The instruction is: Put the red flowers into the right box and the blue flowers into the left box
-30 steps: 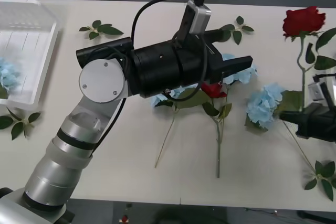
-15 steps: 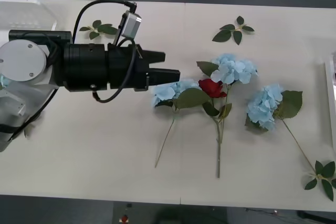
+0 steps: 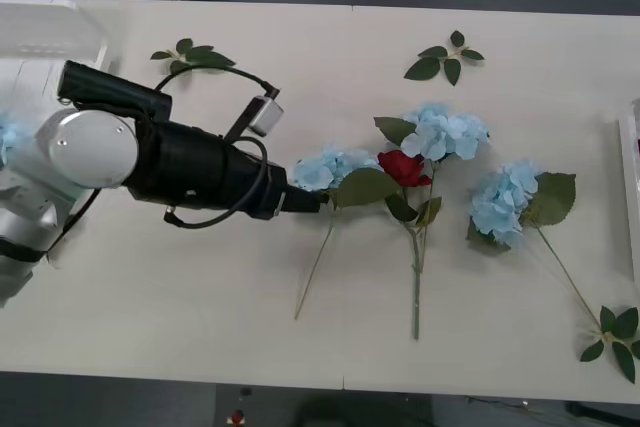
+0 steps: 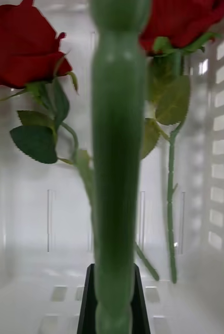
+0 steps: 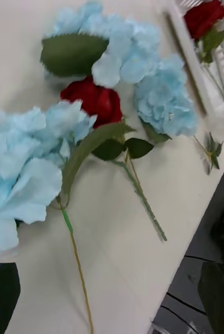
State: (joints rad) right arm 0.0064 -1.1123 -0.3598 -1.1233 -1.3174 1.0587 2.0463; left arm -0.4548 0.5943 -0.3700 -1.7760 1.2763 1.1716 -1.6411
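Counter (image 3: 200,287): pale, with bare room along its near edge. Left box (image 3: 70,32): at the far left corner. Right box (image 3: 631,162): rim at the right edge, red flowers (image 4: 23,47) inside. Left gripper (image 3: 312,201): fingers spread, reaching mid-counter beside the nearest of three blue flowers (image 3: 328,169). One red rose (image 3: 404,167) lay between the clusters. Right gripper (image 4: 113,300): above the right box, pinching a green stem (image 4: 117,156).
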